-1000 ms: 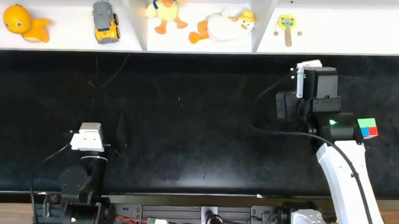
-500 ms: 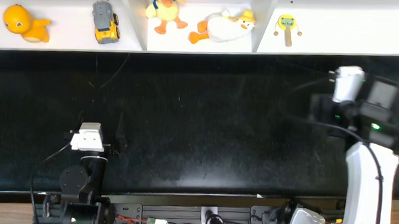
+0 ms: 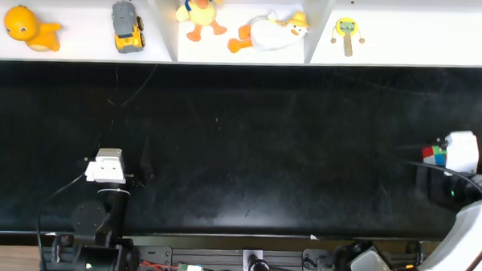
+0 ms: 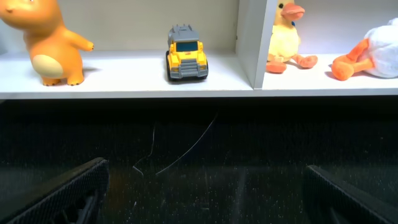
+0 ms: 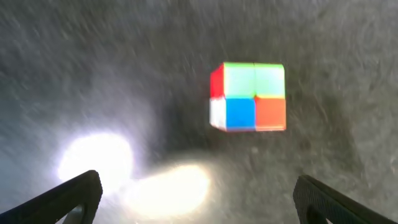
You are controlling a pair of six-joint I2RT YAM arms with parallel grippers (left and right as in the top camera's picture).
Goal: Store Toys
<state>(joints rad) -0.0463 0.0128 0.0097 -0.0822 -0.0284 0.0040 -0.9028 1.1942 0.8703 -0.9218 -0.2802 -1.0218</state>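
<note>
Multicoloured, the cube (image 5: 249,96) sits on the black counter (image 3: 248,152) near its right edge; the right tool (image 5: 200,194) has swung back from near the shelf (image 3: 429,47) to hang over it, spread wide. A pickup looks next, while the left tool (image 4: 205,193), also wide, waits.

A black tabletop (image 3: 240,151) meets a white partitioned shelf (image 3: 437,42).

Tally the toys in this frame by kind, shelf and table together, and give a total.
Plush ducks: 2, the yellow plush duck and the white plush duck
Orange figure: 1
Toy truck: 1
Toy on a stick: 1
Colour cube: 1
Total: 6
</note>
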